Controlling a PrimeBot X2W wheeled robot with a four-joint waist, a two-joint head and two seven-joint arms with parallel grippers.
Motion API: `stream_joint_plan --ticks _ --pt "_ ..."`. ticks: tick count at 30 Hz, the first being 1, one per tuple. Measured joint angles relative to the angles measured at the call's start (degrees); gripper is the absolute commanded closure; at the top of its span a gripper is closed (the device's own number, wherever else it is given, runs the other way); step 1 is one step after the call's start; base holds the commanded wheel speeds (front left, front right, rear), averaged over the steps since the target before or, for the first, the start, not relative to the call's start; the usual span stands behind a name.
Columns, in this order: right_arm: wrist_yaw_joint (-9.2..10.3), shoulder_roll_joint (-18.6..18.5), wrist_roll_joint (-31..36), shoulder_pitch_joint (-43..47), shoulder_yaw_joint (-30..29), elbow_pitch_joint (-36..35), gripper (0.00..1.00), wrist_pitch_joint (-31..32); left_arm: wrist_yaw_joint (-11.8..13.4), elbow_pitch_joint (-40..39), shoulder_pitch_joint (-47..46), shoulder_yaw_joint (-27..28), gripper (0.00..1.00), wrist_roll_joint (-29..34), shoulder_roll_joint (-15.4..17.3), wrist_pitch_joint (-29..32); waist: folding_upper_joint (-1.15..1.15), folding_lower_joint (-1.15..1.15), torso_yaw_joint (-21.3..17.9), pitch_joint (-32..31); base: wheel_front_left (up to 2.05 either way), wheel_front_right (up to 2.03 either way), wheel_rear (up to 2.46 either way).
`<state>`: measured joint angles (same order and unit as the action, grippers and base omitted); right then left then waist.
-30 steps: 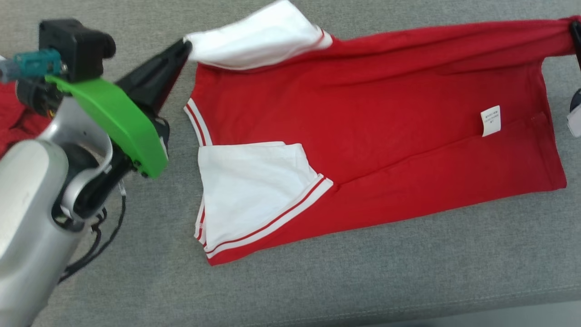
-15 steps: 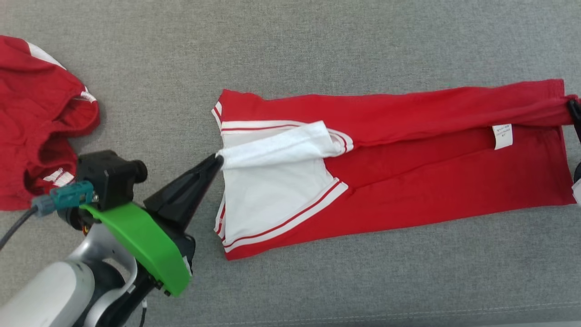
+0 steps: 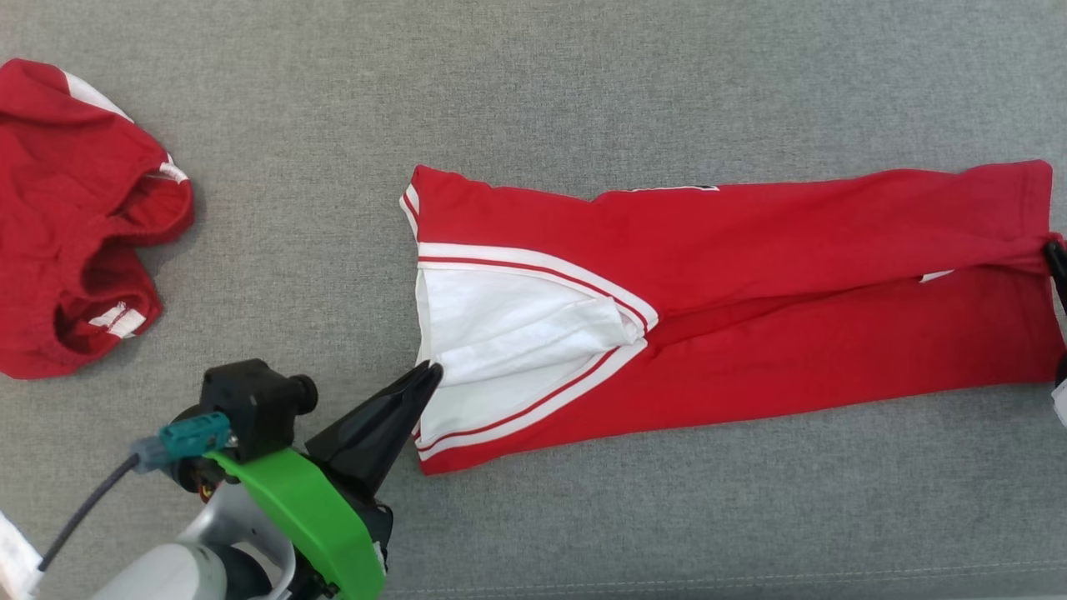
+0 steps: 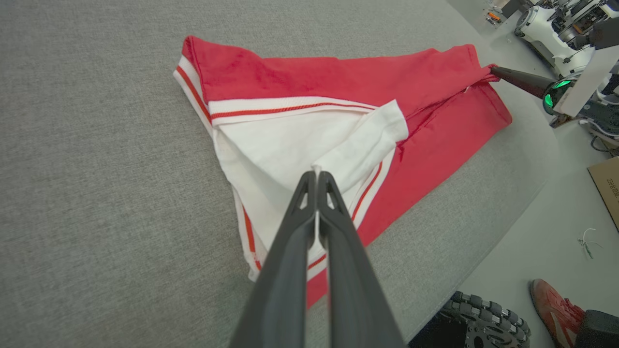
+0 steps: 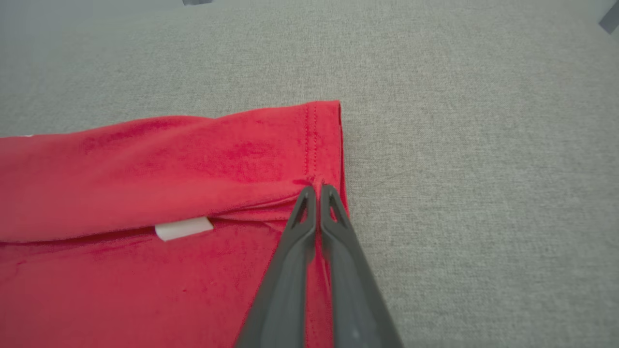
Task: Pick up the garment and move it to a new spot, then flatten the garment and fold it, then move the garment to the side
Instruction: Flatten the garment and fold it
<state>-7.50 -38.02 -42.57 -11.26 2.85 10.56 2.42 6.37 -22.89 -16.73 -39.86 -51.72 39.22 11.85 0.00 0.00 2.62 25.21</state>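
Note:
The garment (image 3: pixel 750 275) is a red shirt with white sleeves and red-striped cuffs, lying as a long narrow band on the grey surface. My left gripper (image 3: pixel 432 373) is shut on the white sleeve edge (image 4: pixel 316 169) at the band's left end. At the far right, my right gripper (image 3: pixel 1055 250) is shut on the red hem (image 5: pixel 316 181), where the upper layer folds down over the lower one. A white label (image 5: pixel 184 228) peeks out from under that fold. In the left wrist view the right gripper (image 4: pixel 493 72) pinches the far corner.
A second red garment (image 3: pixel 75 225) lies crumpled at the left of the grey padded surface (image 3: pixel 583 75). Its front edge runs just beyond the bottom of the head view. Beyond the edge, on the floor, are a wheel (image 4: pixel 483 324), a person's shoe (image 4: pixel 551 309) and a cardboard box (image 4: pixel 607 188).
Both grippers have carried the far edge of the garment toward me and down, folding it over the near half. The label is now nearly covered. The head camera also shifted.

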Motion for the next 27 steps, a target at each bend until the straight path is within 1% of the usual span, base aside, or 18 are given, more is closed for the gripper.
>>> stream_joint_plan --ticks 2,3,4,5,6,7,9,13,15,18,22,24,27 --pt "0.00 0.23 0.10 0.64 -0.13 0.08 1.00 0.13 0.02 1.26 0.10 -0.76 1.00 1.66 -0.69 -0.81 0.00 0.00 -0.01 -0.20 0.00 0.00 0.00" --pt "0.00 0.47 0.19 1.02 -0.12 0.07 0.89 0.24 0.03 1.96 0.25 -1.16 1.00 2.05 -0.99 -1.19 0.00 0.00 -0.03 -0.36 0.00 0.00 0.00" --pt "0.00 0.76 0.37 1.43 -0.10 0.08 0.75 0.26 0.23 2.81 0.36 -1.38 0.98 2.53 -1.44 -1.70 0.00 0.00 -0.05 -0.57 0.00 0.00 0.00" --pt "0.00 0.96 0.47 1.79 -0.16 0.20 0.41 0.52 0.49 3.54 0.53 -1.57 0.73 3.08 -1.89 -2.27 0.00 0.00 -0.08 -0.83 0.00 0.00 0.00" --pt "0.00 1.15 0.56 2.02 -0.38 0.37 0.00 0.54 0.57 4.14 0.60 -1.85 0.30 3.53 -2.12 -2.59 0.00 0.00 -0.12 -1.07 0.00 0.00 0.00" --pt "0.00 1.44 0.78 2.27 -0.74 0.59 0.00 0.49 1.00 4.90 0.62 -2.23 0.00 4.98 -2.19 -3.02 0.00 0.00 -0.15 -1.40 0.00 0.00 0.00" --pt "0.00 1.91 1.42 3.07 -1.37 0.82 0.00 0.19 2.45 6.04 0.75 -1.92 0.00 6.70 -2.70 -5.09 0.00 0.00 -0.24 -2.13 0.00 0.00 0.00" --pt "0.01 4.32 2.79 4.97 -3.10 1.22 0.00 -1.65 5.92 8.00 2.52 -1.40 0.00 9.70 -4.60 -9.67 0.00 0.00 -0.46 -4.23 0.00 0.00 0.00" --pt "0.00 5.84 4.04 6.26 -3.56 1.49 0.00 -2.94 8.01 9.44 4.37 -0.53 0.00 10.23 -6.13 -13.27 0.00 0.00 -0.59 -5.60 0.00 0.00 0.00" --pt "0.01 8.27 5.27 7.60 -3.69 1.88 0.00 -5.08 10.32 11.45 6.92 0.73 0.00 11.10 -8.35 -18.56 0.00 0.00 -0.78 -7.68 0.00 0.00 0.00" --pt "0.01 11.28 6.57 8.67 -3.20 2.92 0.00 -8.16 12.46 15.11 10.01 2.40 0.00 12.09 -11.01 -24.53 0.00 0.00 -0.92 -10.45 0.00 0.00 0.00" --pt "0.01 12.66 7.46 8.72 -2.98 4.10 0.00 -10.04 14.18 17.25 11.33 4.21 0.00 13.19 -12.46 -26.10 0.00 0.00 -0.93 -11.92 0.00 0.00 0.00" --pt "0.01 14.40 7.86 8.81 -2.55 6.21 0.00 -12.69 14.83 19.15 12.94 7.31 0.00 14.66 -15.91 -26.65 0.00 0.00 -0.81 -13.96 0.00 0.00 0.00"
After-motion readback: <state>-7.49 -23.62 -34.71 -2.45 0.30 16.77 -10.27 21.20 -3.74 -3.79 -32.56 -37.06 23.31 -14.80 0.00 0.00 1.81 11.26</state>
